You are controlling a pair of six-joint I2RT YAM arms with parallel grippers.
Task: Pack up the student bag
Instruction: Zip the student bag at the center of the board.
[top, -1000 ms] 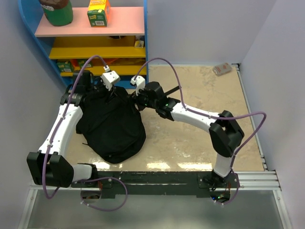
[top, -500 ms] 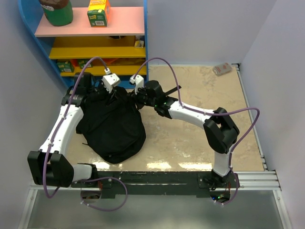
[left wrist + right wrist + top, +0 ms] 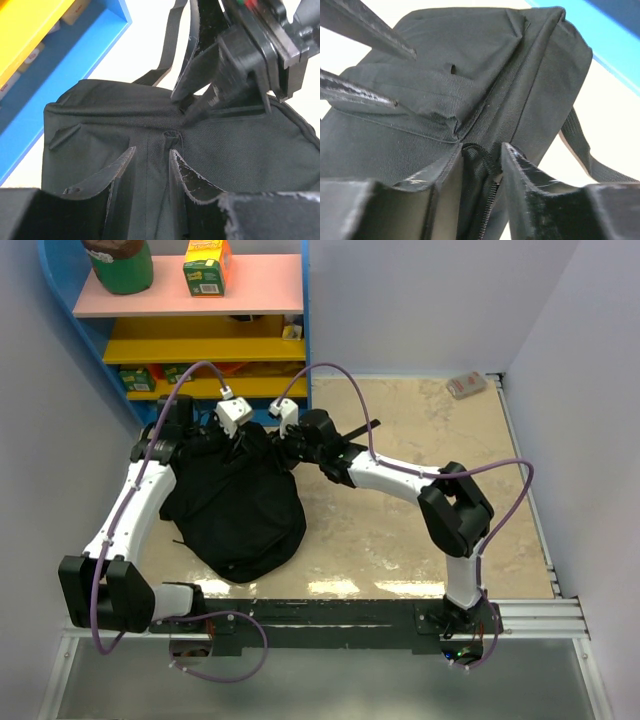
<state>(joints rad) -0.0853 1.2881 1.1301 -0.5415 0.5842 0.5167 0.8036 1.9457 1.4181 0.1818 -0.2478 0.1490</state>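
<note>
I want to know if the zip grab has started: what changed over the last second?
The right arm's elbow swung left, and the right tool edged left at the top of the large black soft fabric backpack. Its fingers narrowed around the zip, though a firm hold isn't clear. The left tool, part open over a fabric fold at the bag's top, and the backpack itself stayed put.

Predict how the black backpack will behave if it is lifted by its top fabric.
Probably floppy: the student bag slumps in soft creases. It would likely sag, not rise whole. Unlikely to roll, lying broad on the table.
</note>
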